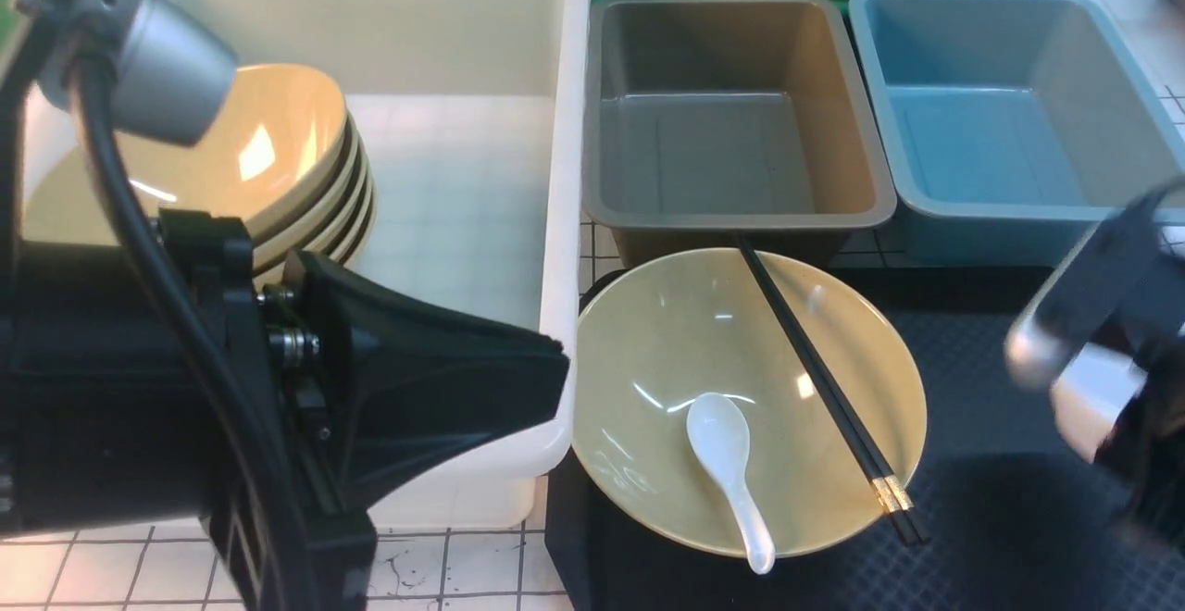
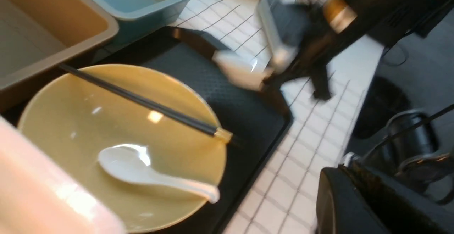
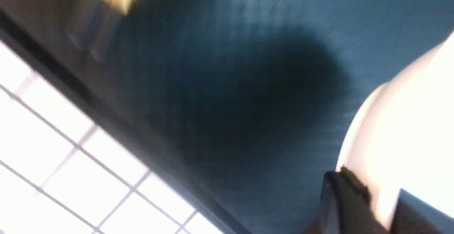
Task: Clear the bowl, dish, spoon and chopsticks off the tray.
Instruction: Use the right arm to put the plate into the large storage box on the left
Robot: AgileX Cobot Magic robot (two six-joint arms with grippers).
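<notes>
Step in hand: dish removal, 1st of 4 items by the look of it. Right tool (image 3: 376, 209) clamped on the rim of the dish (image 1: 1088, 398), 1 finger (image 3: 345, 198) visibly over the edge. The dish is blurred and tilted above the right part of the tray (image 1: 1000, 537), with a dark shadow on the tray surface under it, so it is probably just clear of the tray; I can't confirm the gap. Left tool (image 1: 555, 366) has its fingers together, holds nothing and hangs over the near-right corner of the white tub (image 1: 565, 176). The bowl (image 1: 648, 352) sits at the left end of the tray. The spoon (image 1: 727, 449) lies inside it with the handle over the near rim. The chopsticks (image 1: 824, 380) lie as a pair across its right side, gold band toward the near edge and tips toward the grey bin (image 1: 833, 111). The tub holds a stack of like bowls (image 1: 278, 139). The grey bin and the blue bin (image 1: 1009, 213) stand at the tray's far edge, nothing in either. The tray rests on the white tiled desk (image 1: 444, 565). Next move, as I judge it: carry the dish level and high enough to clear a bin wall, then release it low inside; which bin takes it can't be told. The glossy rim could slip in a 1-edge pinch. After that 3 items remain, and the spoon and chopsticks likely need to come out before the bowl can be stacked.
</notes>
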